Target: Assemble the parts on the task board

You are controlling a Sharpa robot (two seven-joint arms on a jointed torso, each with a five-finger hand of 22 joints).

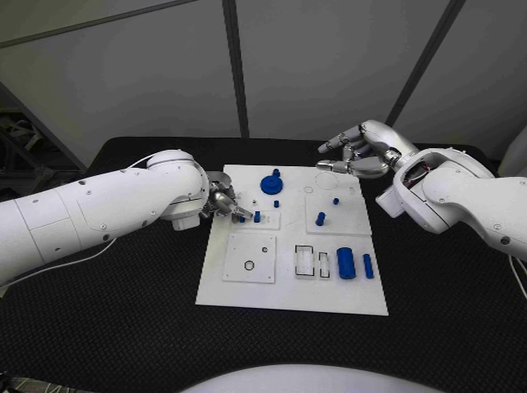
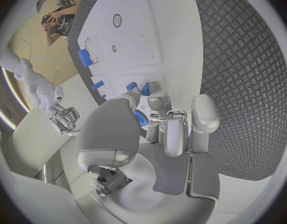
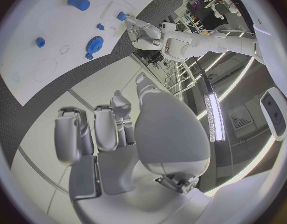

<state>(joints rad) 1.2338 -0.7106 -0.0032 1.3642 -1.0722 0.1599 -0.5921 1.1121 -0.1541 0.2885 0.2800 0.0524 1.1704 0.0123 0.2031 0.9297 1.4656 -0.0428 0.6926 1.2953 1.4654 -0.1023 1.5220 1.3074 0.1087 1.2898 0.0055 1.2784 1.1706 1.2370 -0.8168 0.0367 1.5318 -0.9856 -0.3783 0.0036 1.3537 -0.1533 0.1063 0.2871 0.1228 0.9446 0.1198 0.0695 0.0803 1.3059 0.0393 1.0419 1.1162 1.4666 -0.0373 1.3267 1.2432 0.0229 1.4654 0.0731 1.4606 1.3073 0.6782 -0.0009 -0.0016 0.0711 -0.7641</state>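
The white task board (image 1: 290, 282) lies in the middle of the black table. A blue gear (image 1: 271, 183) stands near its far edge, and small blue pegs (image 1: 257, 217) stand below it. My left hand (image 1: 225, 203) is at the board's left edge with its fingertips (image 2: 155, 97) right at two small pegs (image 2: 146, 88); whether it grips one is hidden. The gear (image 2: 141, 118) shows between its thumb and fingers. My right hand (image 1: 358, 155) hovers over the board's far right corner, fingers (image 3: 105, 129) apart and holding nothing. The gear (image 3: 93, 45) and board (image 3: 50, 20) also show in the right wrist view.
A taller blue peg (image 1: 320, 219) stands right of centre. A blue cylinder (image 1: 346, 264) and a blue bar (image 1: 367, 265) lie by the board's right edge, beside empty rectangular slots (image 1: 304, 260). A square plate with a round hole (image 1: 250, 264) sits at near left.
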